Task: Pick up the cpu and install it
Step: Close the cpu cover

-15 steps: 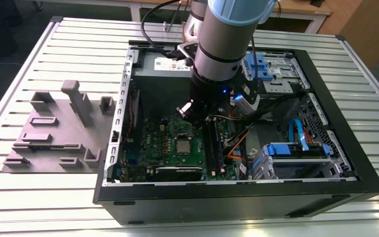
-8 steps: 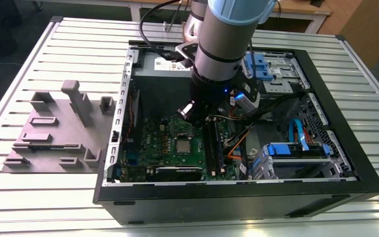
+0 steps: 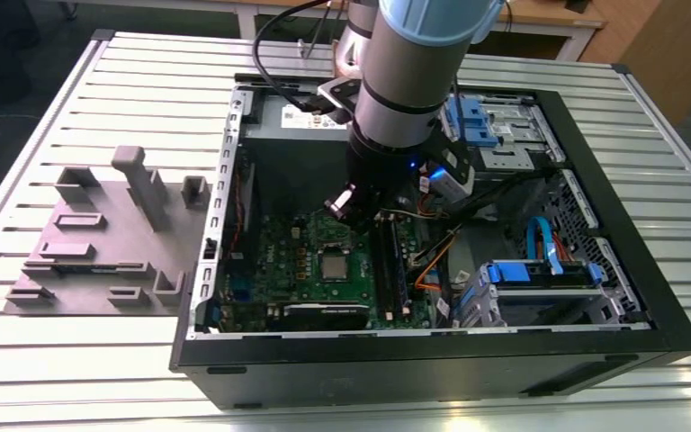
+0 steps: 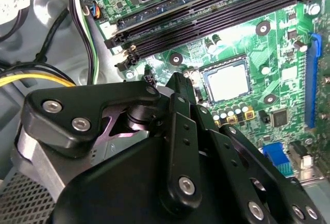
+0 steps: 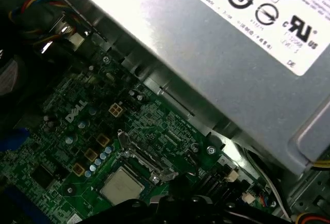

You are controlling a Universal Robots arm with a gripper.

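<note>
Arm (image 3: 399,81) reaches down into the open black case (image 3: 442,360) on the slatted surface (image 3: 69,360). Gripper (image 3: 358,205) hangs over the green board (image 3: 309,247), just above and on the far side of the socket. Cpu (image 3: 336,266) sits flat in the socket (image 4: 227,82), silver top up; it shows in both wrist views (image 4: 227,83) (image 5: 121,187). Gripper is apart from it, holding nothing visible. The jaws are together. Grey power supply (image 5: 232,69) sits at the case's far end. Grey fixture block (image 3: 112,238) lies on the surface on the exterior view's left.
</note>
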